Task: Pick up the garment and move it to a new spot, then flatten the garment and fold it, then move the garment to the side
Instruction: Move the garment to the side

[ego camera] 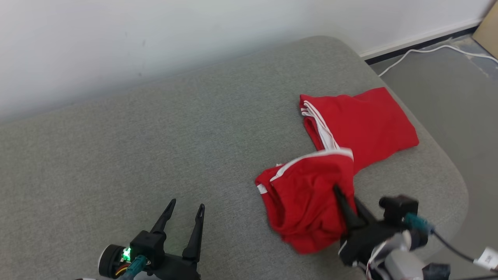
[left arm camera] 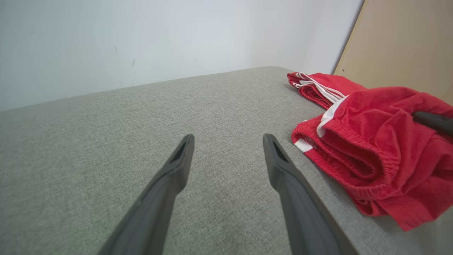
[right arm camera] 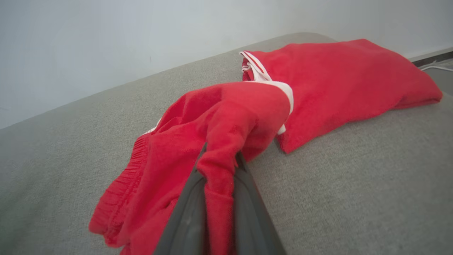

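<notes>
My right hand (ego camera: 344, 194) is pinching shut on a bunched fold of the red shorts (ego camera: 362, 124), lifted just off the grey cushion (ego camera: 155, 147), for carrying; my left hand (ego camera: 187, 203) is waiting open, empty.

Left hand (ego camera: 186, 203) open, right hand (ego camera: 345, 194) clamped on cloth.
Left hand sits low at lower left of head view, two long dark fingers spread well apart, pointing up and slightly right, nothing between them. Right hand at lower right, angled up-left, fingers pressed close together with a fold of the red garment (ego camera: 350, 120) pinched between them.
</notes>
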`<state>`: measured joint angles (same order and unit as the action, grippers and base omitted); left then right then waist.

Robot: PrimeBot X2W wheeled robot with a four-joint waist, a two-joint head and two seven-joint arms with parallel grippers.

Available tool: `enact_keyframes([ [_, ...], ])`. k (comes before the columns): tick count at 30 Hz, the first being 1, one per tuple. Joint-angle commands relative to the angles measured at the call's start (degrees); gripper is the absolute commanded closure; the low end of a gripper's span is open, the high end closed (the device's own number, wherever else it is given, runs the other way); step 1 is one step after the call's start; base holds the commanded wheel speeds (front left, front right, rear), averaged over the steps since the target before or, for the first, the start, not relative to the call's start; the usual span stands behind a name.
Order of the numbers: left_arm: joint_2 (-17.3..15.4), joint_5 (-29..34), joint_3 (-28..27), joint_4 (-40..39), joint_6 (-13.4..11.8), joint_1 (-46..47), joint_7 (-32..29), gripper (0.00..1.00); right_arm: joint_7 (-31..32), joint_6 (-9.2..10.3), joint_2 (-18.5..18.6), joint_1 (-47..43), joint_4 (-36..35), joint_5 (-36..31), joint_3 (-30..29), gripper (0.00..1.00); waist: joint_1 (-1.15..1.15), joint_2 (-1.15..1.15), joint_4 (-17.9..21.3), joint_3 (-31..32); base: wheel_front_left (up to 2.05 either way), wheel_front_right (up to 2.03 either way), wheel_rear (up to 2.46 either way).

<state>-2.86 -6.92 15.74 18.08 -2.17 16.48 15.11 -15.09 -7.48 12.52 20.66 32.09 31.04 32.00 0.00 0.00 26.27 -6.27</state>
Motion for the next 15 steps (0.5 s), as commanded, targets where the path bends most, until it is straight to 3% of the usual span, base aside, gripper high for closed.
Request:
enact_keyframes([
  [1,-0.1,0.6,0.1,0.1,0.0,0.4,0.0,0.00,0.0,-0.01,1.4,2.4,-0.9,-0.6,0.5,1.00,0.00,0.00,-1.1,-0.8,0.00,0.00,0.00],
  [7,-0.1,1.5,0.1,1.4,0.1,0.8,0.0,0.00,0.0,-0.01,6.5,9.9,-1.1,-1.6,1.7,1.00,0.00,0.00,-3.1,-2.6,0.00,0.00,0.00],
  [15,-0.1,2.5,0.1,1.9,0.5,2.7,0.0,0.00,0.0,-0.01,14.0,18.7,5.9,-1.6,0.2,1.00,0.00,0.00,-6.7,-5.2,0.00,0.00,0.00],
])
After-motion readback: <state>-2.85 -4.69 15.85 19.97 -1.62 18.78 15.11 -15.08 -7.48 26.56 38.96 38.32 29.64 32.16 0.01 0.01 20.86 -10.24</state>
